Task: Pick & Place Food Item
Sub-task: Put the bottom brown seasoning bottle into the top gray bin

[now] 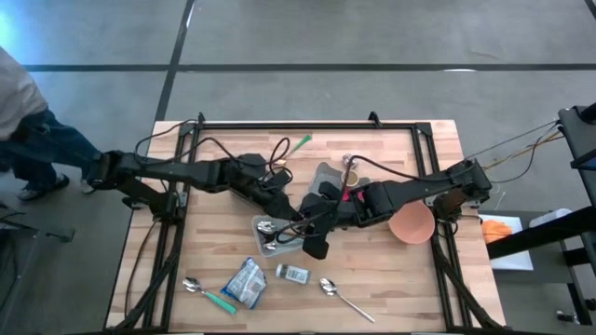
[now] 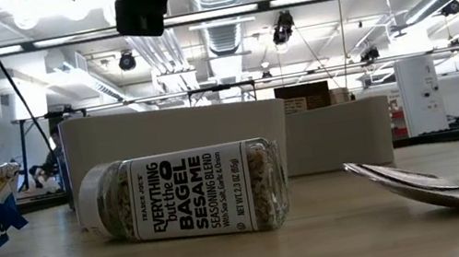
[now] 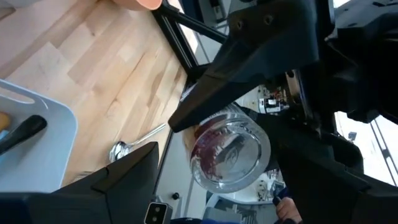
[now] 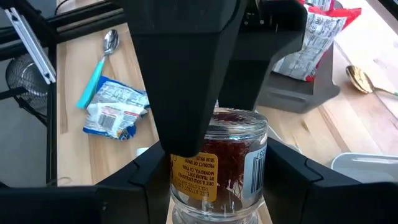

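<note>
A clear glass jar (image 4: 217,163) with a glossy paper label is seen between matt black fingers (image 4: 180,74), above pale, smooth wood table (image 4: 74,68); a shiny, probably metal, spoon (image 2: 435,185) lies nearby.

Wooden table (image 1: 391,279): carries seasoning jar (image 1: 292,273) on its side, blue snack packet (image 1: 245,282), teal-handled spoon (image 1: 207,292), metal spoon (image 1: 341,294), pink bowl (image 1: 412,223), grey tray (image 1: 265,238).

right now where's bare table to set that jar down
Bare wood lies along the front right, between the steel spoon and the pink bowl, and along the far edge right of the green-handled utensil. The middle is crowded: both end effectors meet over the grey tray, the right end effector holding the jar.
</note>
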`<state>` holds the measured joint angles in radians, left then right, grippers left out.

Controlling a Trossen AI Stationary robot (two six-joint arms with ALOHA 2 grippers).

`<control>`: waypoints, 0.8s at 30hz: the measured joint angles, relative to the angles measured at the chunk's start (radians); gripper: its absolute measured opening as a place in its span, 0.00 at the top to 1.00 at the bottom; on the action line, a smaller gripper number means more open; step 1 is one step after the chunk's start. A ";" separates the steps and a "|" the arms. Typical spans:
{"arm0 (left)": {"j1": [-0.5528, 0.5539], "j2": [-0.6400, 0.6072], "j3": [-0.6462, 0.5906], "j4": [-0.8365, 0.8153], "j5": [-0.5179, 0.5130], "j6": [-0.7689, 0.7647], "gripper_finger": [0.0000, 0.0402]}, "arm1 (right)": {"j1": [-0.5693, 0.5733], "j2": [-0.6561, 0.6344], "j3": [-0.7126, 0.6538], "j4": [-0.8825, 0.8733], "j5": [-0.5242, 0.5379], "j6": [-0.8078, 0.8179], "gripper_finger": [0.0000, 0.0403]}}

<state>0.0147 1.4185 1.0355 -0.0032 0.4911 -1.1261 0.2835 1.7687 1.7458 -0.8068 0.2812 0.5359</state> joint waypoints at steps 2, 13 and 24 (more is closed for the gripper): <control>0.000 0.000 -0.001 -0.001 0.002 0.004 0.18 | -0.001 0.000 0.000 0.009 -0.005 -0.014 0.54; 0.000 0.000 -0.002 0.000 0.026 0.025 0.18 | -0.001 0.000 0.000 0.046 -0.028 -0.042 0.54; 0.003 0.030 -0.001 0.013 0.067 0.016 0.22 | -0.001 0.021 0.000 0.085 -0.054 -0.073 0.54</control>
<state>0.0180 1.4487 1.0348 0.0098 0.5582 -1.1097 0.2821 1.7897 1.7454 -0.7216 0.2275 0.4626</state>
